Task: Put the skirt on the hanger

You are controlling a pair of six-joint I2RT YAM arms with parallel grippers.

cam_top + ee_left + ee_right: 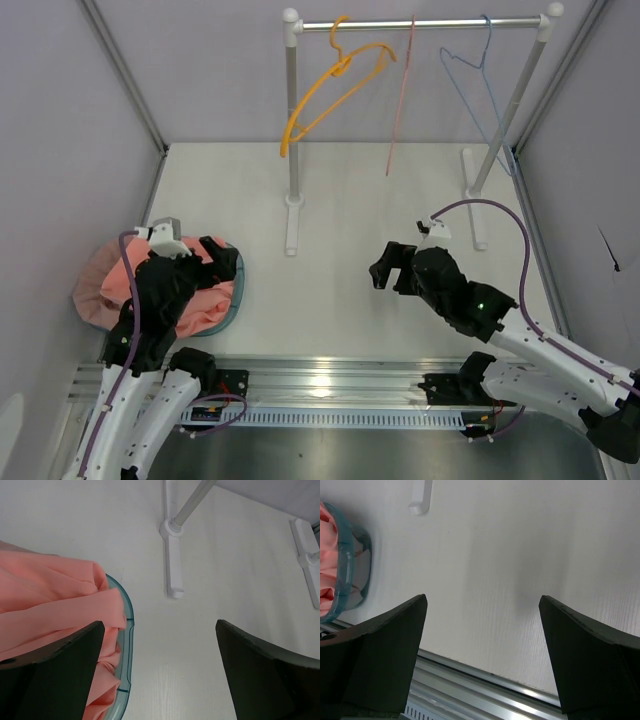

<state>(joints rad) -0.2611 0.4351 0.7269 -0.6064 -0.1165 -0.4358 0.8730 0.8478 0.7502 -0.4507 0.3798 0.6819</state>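
The pink skirt [100, 285] lies bunched in a teal basket [238, 290] at the table's left edge. It also shows in the left wrist view [50, 600] and at the edge of the right wrist view [327, 560]. An orange hanger [335, 90], a pink hanger [400, 100] and a blue hanger [480, 75] hang on the rack's bar [420, 23] at the back. My left gripper [225, 262] is open and empty over the basket's right rim [127, 630]. My right gripper [385, 268] is open and empty above the bare table, right of centre.
The rack's two white feet [292, 225] [476, 215] stand on the table at the back, with upright posts [292, 110]. Cage posts and walls close in the left, right and back sides. A metal rail [330, 385] runs along the near edge.
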